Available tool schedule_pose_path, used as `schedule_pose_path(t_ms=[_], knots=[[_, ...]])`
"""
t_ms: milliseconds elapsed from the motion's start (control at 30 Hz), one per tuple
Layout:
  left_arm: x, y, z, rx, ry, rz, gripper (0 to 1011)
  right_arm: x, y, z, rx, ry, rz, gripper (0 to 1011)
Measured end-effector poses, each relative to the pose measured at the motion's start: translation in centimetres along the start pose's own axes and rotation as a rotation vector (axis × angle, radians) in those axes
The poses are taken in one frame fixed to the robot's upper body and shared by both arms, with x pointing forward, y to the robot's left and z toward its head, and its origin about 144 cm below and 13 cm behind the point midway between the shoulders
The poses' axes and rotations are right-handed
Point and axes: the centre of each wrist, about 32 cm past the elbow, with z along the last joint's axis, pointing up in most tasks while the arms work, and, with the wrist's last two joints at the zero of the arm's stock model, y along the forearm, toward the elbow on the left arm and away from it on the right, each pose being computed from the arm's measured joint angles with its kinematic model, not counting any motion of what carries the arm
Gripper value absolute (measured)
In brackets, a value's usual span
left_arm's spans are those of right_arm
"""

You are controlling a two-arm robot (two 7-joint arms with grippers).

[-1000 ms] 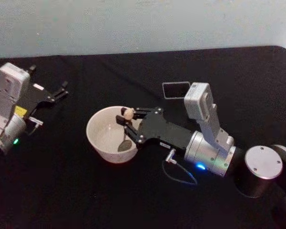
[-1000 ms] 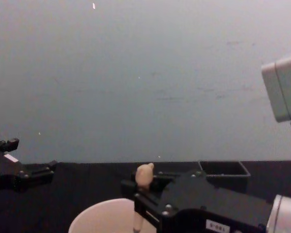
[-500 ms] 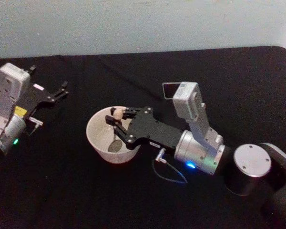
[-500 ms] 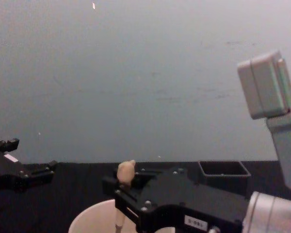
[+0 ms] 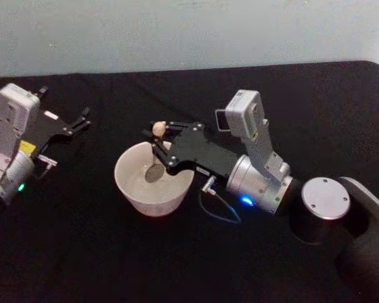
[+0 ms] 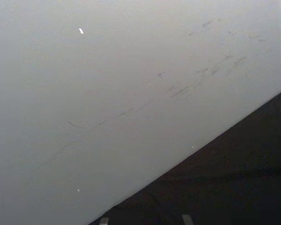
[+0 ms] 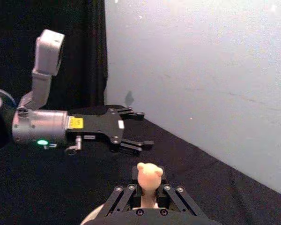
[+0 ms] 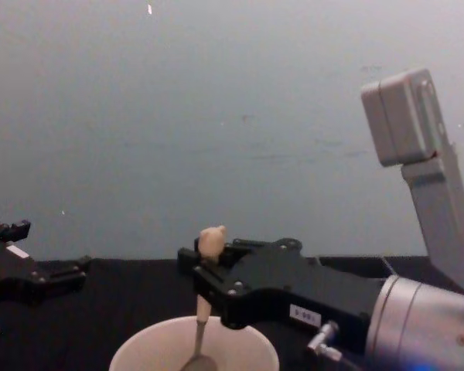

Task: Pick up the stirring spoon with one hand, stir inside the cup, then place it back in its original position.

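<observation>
Chest view: stirring spoon [image 8: 203, 311] near-upright, bowl-down in cup [image 8: 240, 345], gripped by right end effector [image 8: 199, 270]; left end effector [image 8: 56, 246] open.

Soft diffuse light, shadows faint. Wall [image 8: 216, 116] bright; black tabletop [image 5: 82, 252] swallows detail. Mild sheen on the right arm's metal cap [image 5: 325, 201]. Cup [image 5: 153, 202] inside evenly lit, stirring spoon [image 5: 153, 172] bowl dark against it. Blue LED [image 5: 245, 201] and green LED [image 5: 20, 187] glow.

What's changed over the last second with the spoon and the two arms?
The right gripper, shut on the stirring spoon, swept from the near right part of the cup toward its far side, away from the robot and slightly left, carrying the spoon's bowl along inside. The cup did not move, and the left gripper stayed parked, open, on the left.
</observation>
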Motion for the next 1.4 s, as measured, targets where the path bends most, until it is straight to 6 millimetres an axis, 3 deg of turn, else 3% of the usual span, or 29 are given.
schedule_pose_path(t_ms=[833,1167,1400], knots=[[0.0,0.0,0.0,0.000,0.000,0.000,1001,0.7,-1.7,0.1,-0.007,-0.001,-0.038,171],[0.0,0.0,0.0,0.000,0.000,0.000,1001,0.9,-1.7,1.6,0.054,-0.002,-0.045,171],[0.0,0.0,0.0,0.000,0.000,0.000,1001,1.3,-2.3,3.6,0.110,-0.017,-0.055,171]])
